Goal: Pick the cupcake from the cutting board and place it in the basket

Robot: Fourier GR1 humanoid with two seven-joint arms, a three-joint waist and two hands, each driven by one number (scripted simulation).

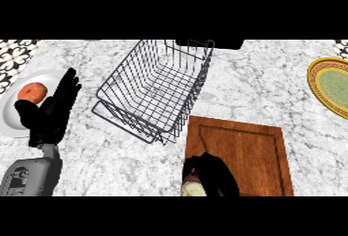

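A brown wooden cutting board (248,152) lies at the lower right of the marble counter. At its near left edge my right hand (214,177) curls over the cupcake (193,186); only a pale wrapper and a bit of brown top show beside the fingers. A grey wire basket (153,87) stands just beyond the board, to its upper left, with nothing inside. My left hand (51,113) rests open at the left, fingers up, in front of a white plate.
The white plate (12,122) at the left edge carries an orange-red fruit (32,92). A yellow-rimmed green plate (332,85) sits at the right edge. A dark object (209,44) lies behind the basket.
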